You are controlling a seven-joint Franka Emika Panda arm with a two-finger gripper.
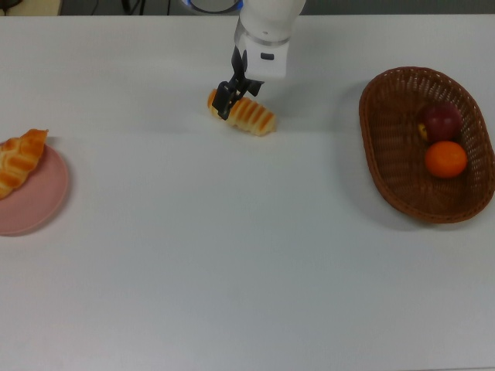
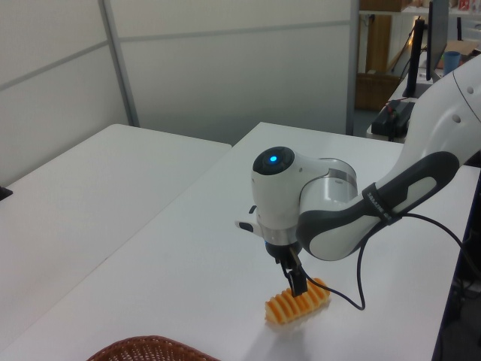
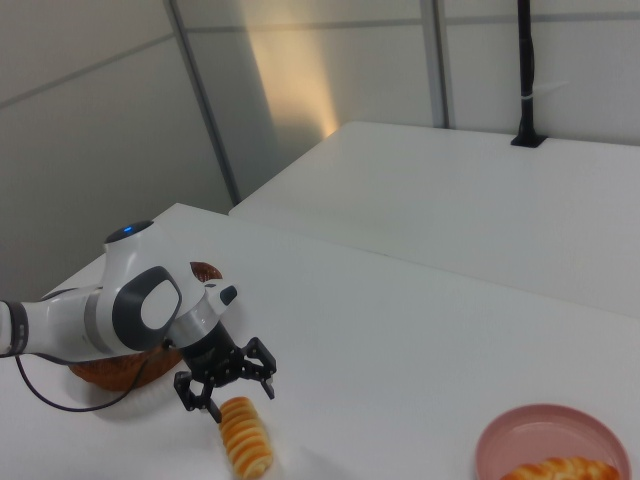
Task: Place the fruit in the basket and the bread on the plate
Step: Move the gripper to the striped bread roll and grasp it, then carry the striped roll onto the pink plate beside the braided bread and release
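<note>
With apple and mandarin in the brown wicker basket [image 1: 394, 174] and the braided roll on the pink plate [image 1: 35, 205], the black two-finger gripper [image 3: 225, 385] hovers, jaws spread, over the striped oblong roll [image 1: 246, 116] mid-table in the top view, needing to descend and pinch it.

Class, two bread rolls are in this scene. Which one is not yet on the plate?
The striped oblong roll, lying on the bare table under the open gripper. The braided roll already rests on the pink plate at the top view's left.
</note>
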